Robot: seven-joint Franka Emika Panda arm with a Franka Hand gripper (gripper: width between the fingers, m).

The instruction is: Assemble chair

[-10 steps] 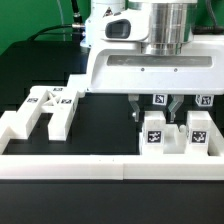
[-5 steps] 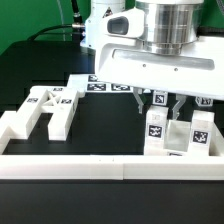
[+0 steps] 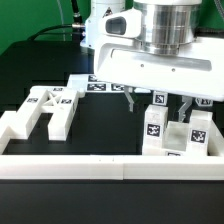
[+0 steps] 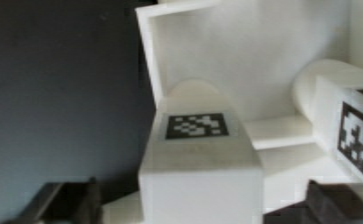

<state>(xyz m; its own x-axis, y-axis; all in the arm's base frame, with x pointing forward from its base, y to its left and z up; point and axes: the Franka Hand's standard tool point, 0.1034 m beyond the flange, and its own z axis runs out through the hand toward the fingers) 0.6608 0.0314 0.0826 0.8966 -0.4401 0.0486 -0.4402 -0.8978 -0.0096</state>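
Several matte white chair pieces stand grouped at the exterior view's right. One is an upright block (image 3: 154, 128) with a tag on its front, and beside it is a second tagged block (image 3: 197, 131). My gripper (image 3: 157, 103) hovers over the first block, open, with one dark finger (image 3: 130, 100) on each side and clear of it. In the wrist view the same block (image 4: 199, 140) rises between the fingers (image 4: 62, 200), my gripper (image 4: 204, 205) straddling it without touching. An H-shaped chair piece (image 3: 45, 108) lies flat at the exterior view's left.
A long low white border wall (image 3: 100, 166) runs along the front edge. The marker board (image 3: 98, 84) lies behind the arm. Another tagged piece (image 4: 359, 130) sits close beside the block in the wrist view.
The jaws have spread apart around the upright block, which stays standing. The block group sits slightly higher in view than one second ago.
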